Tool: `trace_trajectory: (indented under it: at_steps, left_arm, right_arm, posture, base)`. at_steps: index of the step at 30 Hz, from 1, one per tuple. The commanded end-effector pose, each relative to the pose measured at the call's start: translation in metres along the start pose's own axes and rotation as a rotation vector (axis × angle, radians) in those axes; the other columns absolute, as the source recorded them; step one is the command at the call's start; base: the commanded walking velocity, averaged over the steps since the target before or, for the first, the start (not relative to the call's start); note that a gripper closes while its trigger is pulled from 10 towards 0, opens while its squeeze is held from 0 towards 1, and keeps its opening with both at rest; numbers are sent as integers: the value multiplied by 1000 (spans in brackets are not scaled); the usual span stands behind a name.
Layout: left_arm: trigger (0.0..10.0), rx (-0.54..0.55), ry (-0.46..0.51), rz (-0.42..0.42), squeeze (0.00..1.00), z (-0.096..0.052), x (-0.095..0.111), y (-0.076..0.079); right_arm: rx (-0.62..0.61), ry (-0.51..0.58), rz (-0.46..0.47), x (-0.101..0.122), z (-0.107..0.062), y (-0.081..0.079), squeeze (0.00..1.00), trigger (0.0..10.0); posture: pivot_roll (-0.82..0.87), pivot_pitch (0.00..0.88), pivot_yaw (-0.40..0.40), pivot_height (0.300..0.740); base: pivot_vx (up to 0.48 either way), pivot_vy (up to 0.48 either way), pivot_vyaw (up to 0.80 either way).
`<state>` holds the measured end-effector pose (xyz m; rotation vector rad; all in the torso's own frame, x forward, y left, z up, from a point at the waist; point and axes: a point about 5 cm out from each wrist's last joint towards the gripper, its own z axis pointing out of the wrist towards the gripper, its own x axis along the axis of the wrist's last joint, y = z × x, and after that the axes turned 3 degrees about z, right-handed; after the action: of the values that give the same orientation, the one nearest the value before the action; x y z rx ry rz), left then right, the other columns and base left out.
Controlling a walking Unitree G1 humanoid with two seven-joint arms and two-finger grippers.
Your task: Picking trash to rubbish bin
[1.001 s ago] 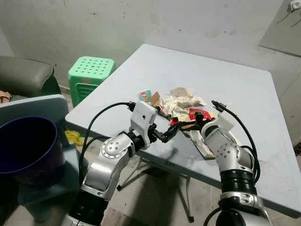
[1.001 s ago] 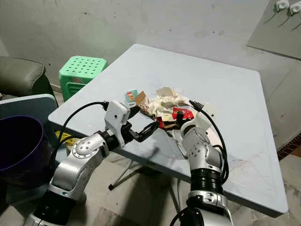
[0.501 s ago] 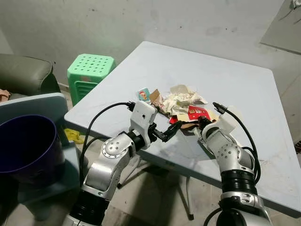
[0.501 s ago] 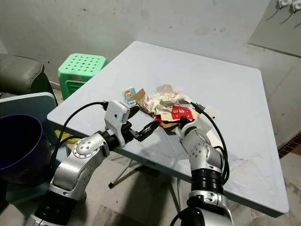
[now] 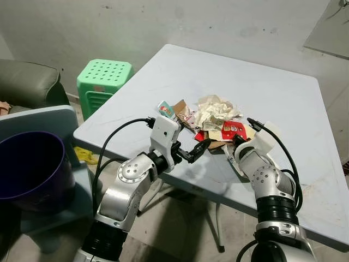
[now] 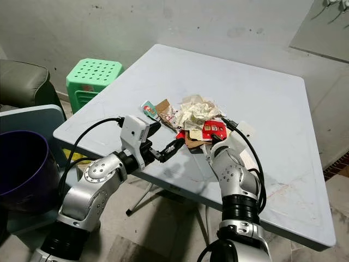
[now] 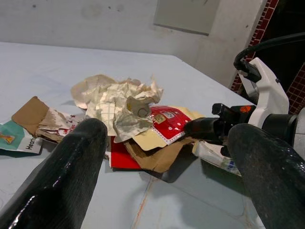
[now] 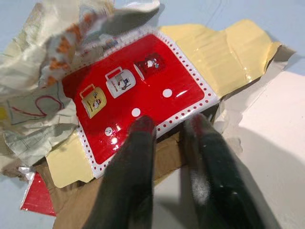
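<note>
Red wrapper touching the right tool's fingertips.

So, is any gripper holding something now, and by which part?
Right gripper holds nothing, its fingers slightly apart at the near edge of the red wrapper; left gripper is open, holding nothing.

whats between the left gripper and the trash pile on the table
Just bare table top. In the left wrist view, the left gripper is open and faces the trash pile, with nothing in the short stretch before it.
</note>
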<state>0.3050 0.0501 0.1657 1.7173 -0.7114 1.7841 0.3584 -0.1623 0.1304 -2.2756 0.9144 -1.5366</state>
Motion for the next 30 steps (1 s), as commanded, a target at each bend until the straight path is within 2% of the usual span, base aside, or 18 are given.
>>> trace_trajectory:
  at_steps: [1,7,14,19,24,25,27,28,29,30]
  left_arm:
    - [10000,4,28,7,0,2,9,0]
    - [10000,9,32,-1,0,2,10,0]
    - [10000,10,37,-7,0,3,11,-1]
    - [10000,13,41,-12,0,3,12,-1]
    - [10000,11,46,-16,0,4,13,-1]
    - [10000,11,47,-18,0,4,13,-1]
    - [10000,11,48,-19,0,4,13,-1]
    - [10000,10,50,-22,0,4,13,-1]
    - [10000,9,50,-23,0,4,13,-1]
    - [10000,9,50,-23,0,4,13,-1]
  right_arm:
    - [15,35,-15,6,-3,-1,0,0]
    - [117,111,1,14,-10,-6,0,0]
    - [226,125,51,19,-19,-17,0,0]
    - [271,139,48,20,-23,-20,0,0]
    - [264,137,42,21,-24,-19,0,0]
    - [261,129,40,20,-24,-18,0,4745]
    - [259,120,41,19,-23,-17,0,4745]
    - [258,101,46,17,-23,-16,78,10000]
    - [249,96,49,17,-22,-15,1000,10000]
    - [242,94,50,17,-21,-14,1000,10000]
  posture:
    - [-72,119,-92,740]
    - [-73,117,-90,740]
    - [-73,113,-87,740]
    - [-72,108,-87,740]
    - [-71,101,-85,740]
    - [-71,99,-84,740]
    - [-71,99,-85,740]
    - [-71,97,-83,740]
    - [-71,97,-83,740]
    - [-72,98,-84,740]
  base:
    - [0,0,0]
    - [0,0,0]
    - [0,0,0]
    - [0,0,0]
    - [0,0,0]
    - [0,0,0]
    - [0,0,0]
    - [0,0,0]
    - [0,0,0]
    - [0,0,0]
